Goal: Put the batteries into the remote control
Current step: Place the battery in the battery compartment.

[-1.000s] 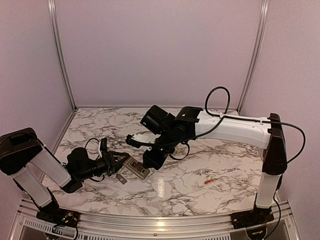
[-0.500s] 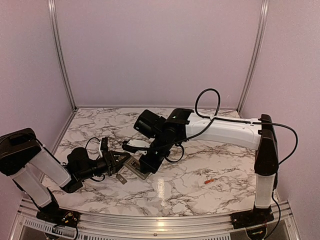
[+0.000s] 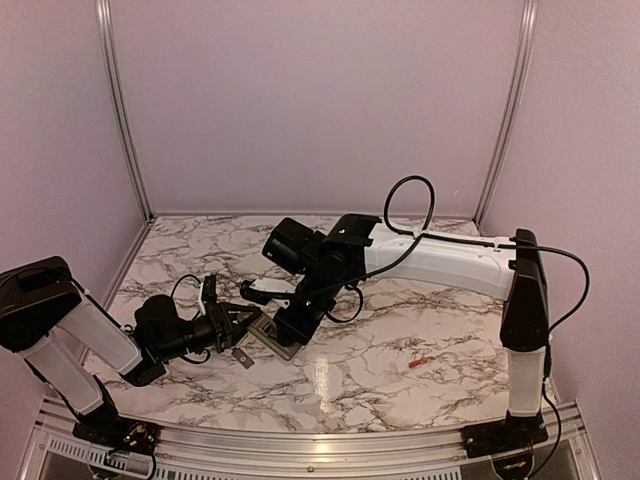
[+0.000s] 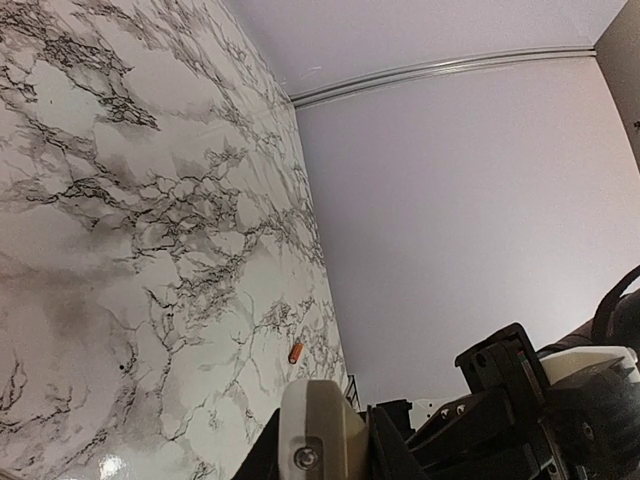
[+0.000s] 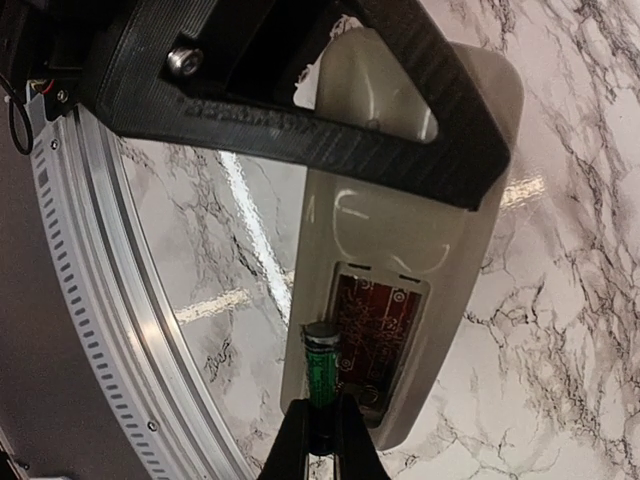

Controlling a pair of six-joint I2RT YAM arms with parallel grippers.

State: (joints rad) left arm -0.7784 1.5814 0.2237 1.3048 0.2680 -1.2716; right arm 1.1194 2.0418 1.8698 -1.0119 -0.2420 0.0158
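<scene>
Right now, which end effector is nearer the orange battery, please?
Right. The right end effector, holding the green battery, is left of the orange battery; the left end effector is further left.

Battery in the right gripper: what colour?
Dark green. The battery shows best in the right wrist view, pinched by the right gripper at the remote control's recess.

Left arm (image 3: 95, 340): white shell links between black joint housings, ending in an angular black plastic left tool (image 3: 248, 325) with a silver screw (image 5: 180, 62). Right arm (image 3: 450, 262): long white link, black elbow, black-and-white lower link, thin black looping cable (image 3: 410, 179), slim black right tool (image 5: 320, 425).
</scene>
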